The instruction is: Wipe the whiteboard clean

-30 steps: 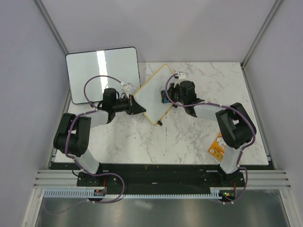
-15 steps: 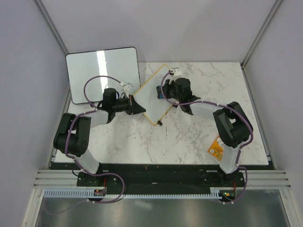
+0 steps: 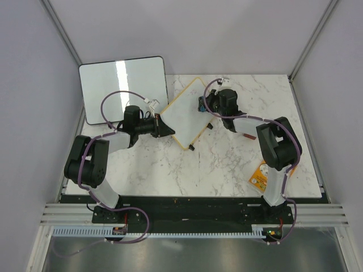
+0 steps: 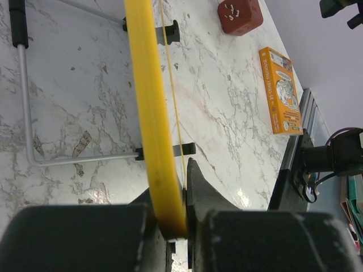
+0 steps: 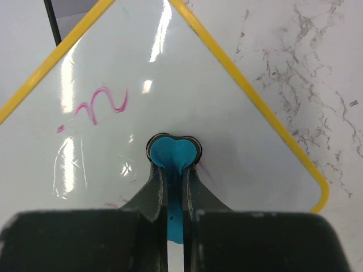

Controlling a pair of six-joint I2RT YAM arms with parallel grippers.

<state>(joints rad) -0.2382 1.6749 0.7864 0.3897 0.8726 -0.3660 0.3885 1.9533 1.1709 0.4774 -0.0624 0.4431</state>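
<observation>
The whiteboard (image 3: 182,118), white with a yellow frame, lies turned like a diamond at the table's middle back. My left gripper (image 3: 165,128) is shut on its left corner; in the left wrist view the yellow frame (image 4: 148,113) runs between that gripper's (image 4: 180,198) fingers. My right gripper (image 3: 202,106) is over the board's right part, shut on a blue eraser (image 5: 173,154) that presses on the whiteboard (image 5: 238,136). Pink writing (image 5: 99,103) shows up and left of the eraser, with fainter pink streaks beside the fingers.
A larger blank glossy board (image 3: 122,88) leans at the back left. An orange box (image 3: 259,175) lies by the right arm's base. The left wrist view shows a red-brown cube (image 4: 240,14) and the board's metal stand leg (image 4: 22,102) on the marble.
My right gripper has slid with the eraser across the board, first toward the far left, then right toward the board's right edge. The left gripper has kept its hold in place.
</observation>
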